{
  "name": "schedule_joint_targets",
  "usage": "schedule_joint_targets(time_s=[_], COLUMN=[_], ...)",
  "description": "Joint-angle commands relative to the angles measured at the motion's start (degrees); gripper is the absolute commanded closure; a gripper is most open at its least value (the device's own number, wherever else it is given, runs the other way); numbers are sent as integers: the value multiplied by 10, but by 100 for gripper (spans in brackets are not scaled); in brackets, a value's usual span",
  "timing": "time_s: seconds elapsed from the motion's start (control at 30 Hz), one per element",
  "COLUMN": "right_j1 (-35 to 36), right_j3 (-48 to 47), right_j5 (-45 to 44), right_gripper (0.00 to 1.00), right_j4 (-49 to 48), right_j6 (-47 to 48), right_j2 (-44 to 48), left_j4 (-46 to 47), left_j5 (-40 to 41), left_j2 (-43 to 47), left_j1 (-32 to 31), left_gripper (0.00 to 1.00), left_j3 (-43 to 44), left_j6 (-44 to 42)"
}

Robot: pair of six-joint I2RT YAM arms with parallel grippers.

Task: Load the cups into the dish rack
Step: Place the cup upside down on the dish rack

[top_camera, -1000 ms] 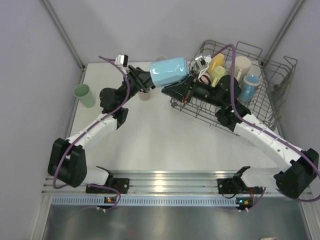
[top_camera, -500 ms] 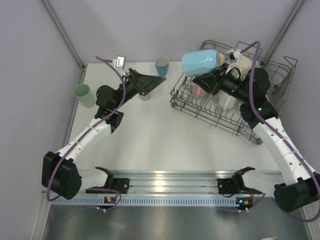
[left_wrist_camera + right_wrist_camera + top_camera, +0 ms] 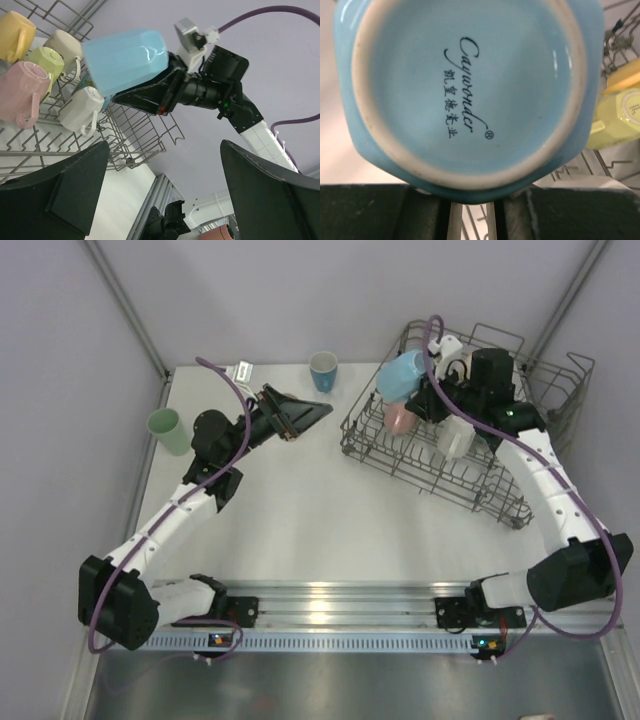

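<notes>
My right gripper (image 3: pixel 422 392) is shut on a light blue cup (image 3: pixel 400 373) and holds it over the far left corner of the grey wire dish rack (image 3: pixel 478 492). The cup's base (image 3: pixel 465 85) fills the right wrist view, just above the right gripper (image 3: pixel 475 202). From the left wrist, the same cup (image 3: pixel 125 60) hangs tilted above the rack (image 3: pixel 135 135). Yellow (image 3: pixel 15 32), lime (image 3: pixel 45 65), cream (image 3: pixel 67 45), pink (image 3: pixel 20 92) and white (image 3: pixel 80 107) mugs sit in it. My left gripper (image 3: pixel 312 412) stands open and empty, left of the rack.
A teal cup (image 3: pixel 322 370) stands upright at the table's far edge, between the two grippers. A mint green tumbler (image 3: pixel 168 430) stands at the left edge. Purple cables loop over both arms. A pale yellow cup (image 3: pixel 620 115) lies in the rack beside the held cup.
The left gripper opened and let go of the light blue cup. The right arm carried the cup right and back, over the rack.
</notes>
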State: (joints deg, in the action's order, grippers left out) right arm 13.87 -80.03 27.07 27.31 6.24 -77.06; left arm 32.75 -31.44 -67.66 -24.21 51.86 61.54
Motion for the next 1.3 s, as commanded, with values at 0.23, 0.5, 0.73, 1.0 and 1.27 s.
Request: schedule_joint_targets(time_s=[0.23,0.5,0.73,1.0,1.27], right_j1=[-3,-25,-55,-55,-50], right_j3=[-34,-22,-74,-85,-69], right_j5=[17,104,152,167,153], right_gripper=[100,100,100,100,100], right_j4=[27,41,106,165,165], right_j6=[280,380,467,508,522], right_j2=[-44,-74,-121,-157,-170], left_j4=[-59,-70,-93,-108,-111], left_j5=[17,15,24,28,33], left_j2=[35,43,60,67,73], left_j1=[0,5,7,9,12], left_gripper=[2,2,2,2,2], left_j3=[12,13,10,4,-4], left_j6=[-63,-68,-85,-93,-97])
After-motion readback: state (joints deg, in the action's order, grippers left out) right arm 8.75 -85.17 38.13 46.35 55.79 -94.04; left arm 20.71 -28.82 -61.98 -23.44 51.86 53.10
